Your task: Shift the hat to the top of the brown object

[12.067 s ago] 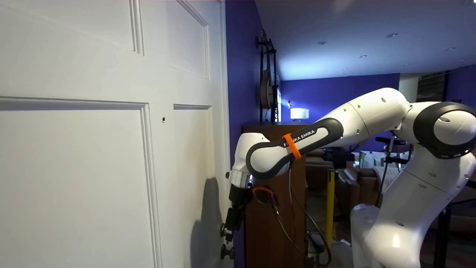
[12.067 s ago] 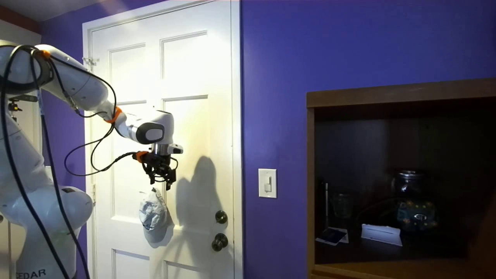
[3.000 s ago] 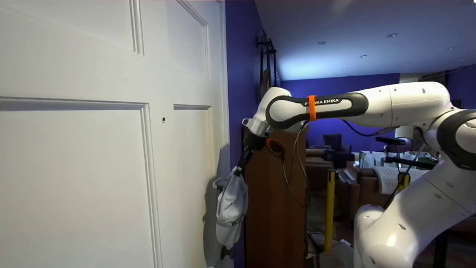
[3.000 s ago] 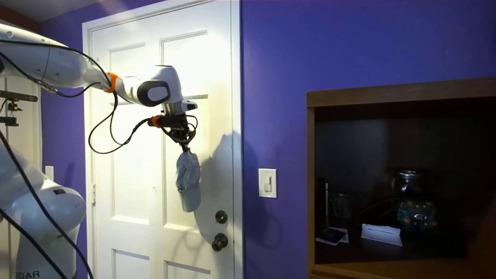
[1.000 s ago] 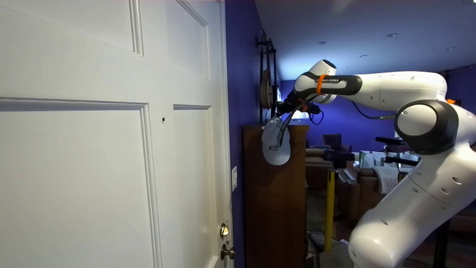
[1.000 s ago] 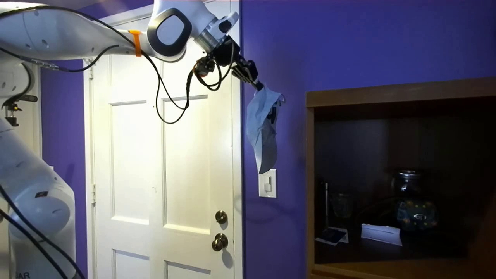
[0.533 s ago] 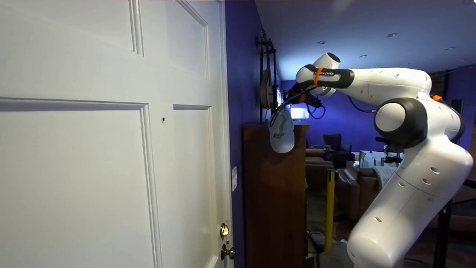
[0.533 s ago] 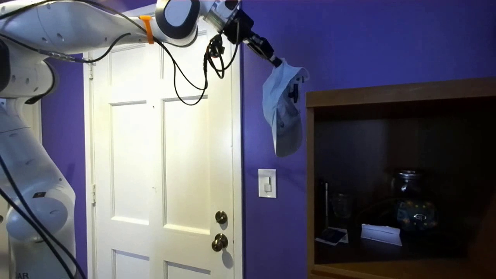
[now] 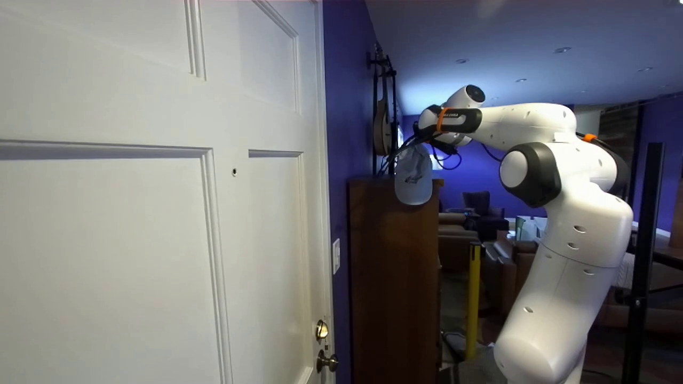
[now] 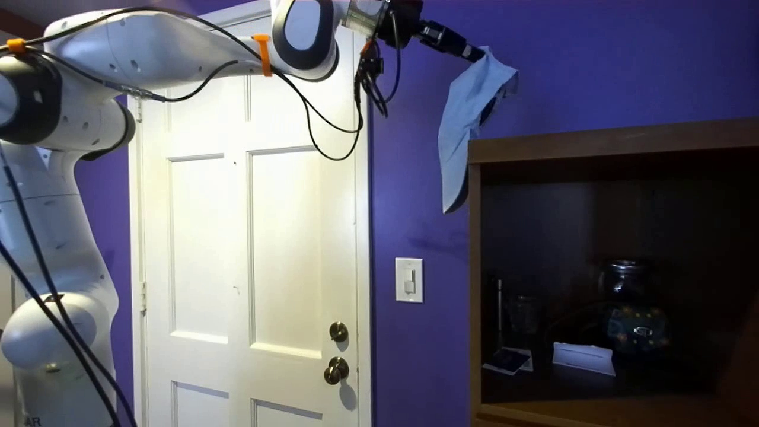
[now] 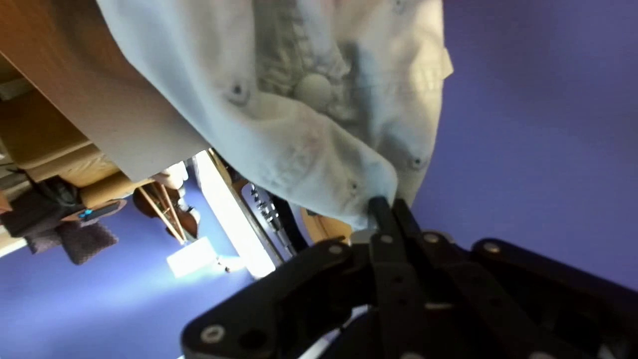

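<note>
The pale grey hat [image 10: 465, 118] dangles brim-down from my gripper [image 10: 475, 53], which is shut on its upper edge. In the wrist view the fingertips of my gripper [image 11: 391, 203] pinch the cloth of the hat [image 11: 279, 139]. The brown object is a tall wooden cabinet [image 9: 392, 277]; its top edge [image 10: 593, 142] lies lower than my fingertips. The hat's upper part is above that level, while its brim hangs lower, by the cabinet's side facing the door. In an exterior view the hat [image 9: 413, 176] overlaps the cabinet's upper side. Whether they touch, I cannot tell.
A white door [image 10: 284, 255] and a light switch [image 10: 409, 280] are beside the cabinet. Inside its open shelf stand a jar [image 10: 625, 279] and a white card [image 10: 584, 359]. A guitar [image 9: 382, 128] hangs on the purple wall beyond. A yellow post [image 9: 473, 298] stands near the arm.
Twelve seconds ago the hat hung on the door beneath my gripper. Since then it was gripped and carried off. Over the last second it rose further and moved toward the cabinet.
</note>
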### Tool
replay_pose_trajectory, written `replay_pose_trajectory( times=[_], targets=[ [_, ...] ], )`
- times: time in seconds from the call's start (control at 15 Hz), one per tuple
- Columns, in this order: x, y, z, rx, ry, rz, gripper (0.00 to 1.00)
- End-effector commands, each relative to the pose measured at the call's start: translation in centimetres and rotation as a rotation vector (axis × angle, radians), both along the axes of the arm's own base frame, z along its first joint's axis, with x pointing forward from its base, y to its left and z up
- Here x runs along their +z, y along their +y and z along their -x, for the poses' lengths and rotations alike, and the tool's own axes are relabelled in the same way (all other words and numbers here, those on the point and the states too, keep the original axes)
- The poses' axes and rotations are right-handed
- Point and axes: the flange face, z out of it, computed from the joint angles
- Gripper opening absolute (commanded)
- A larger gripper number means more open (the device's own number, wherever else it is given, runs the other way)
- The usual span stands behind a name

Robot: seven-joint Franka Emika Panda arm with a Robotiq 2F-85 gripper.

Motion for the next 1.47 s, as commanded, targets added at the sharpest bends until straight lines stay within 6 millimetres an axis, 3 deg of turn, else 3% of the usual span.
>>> replay_pose_trajectory(
  times=[0.0, 0.4, 0.67, 1.13, 1.4],
  targets=[
    [-1.1, -3.5, -0.2, -0.152, -0.106, 0.012, 0.01],
    [-3.9, -8.8, 0.4, -0.382, -0.234, -0.113, 0.01],
    [-4.8, -11.1, 0.2, -0.511, -0.349, -0.207, 0.01],
    [-3.9, -10.2, -4.2, -0.543, -0.508, -0.360, 0.01],
    [-5.1, -10.8, -5.8, -0.550, -0.491, -0.383, 0.01]
  ],
)
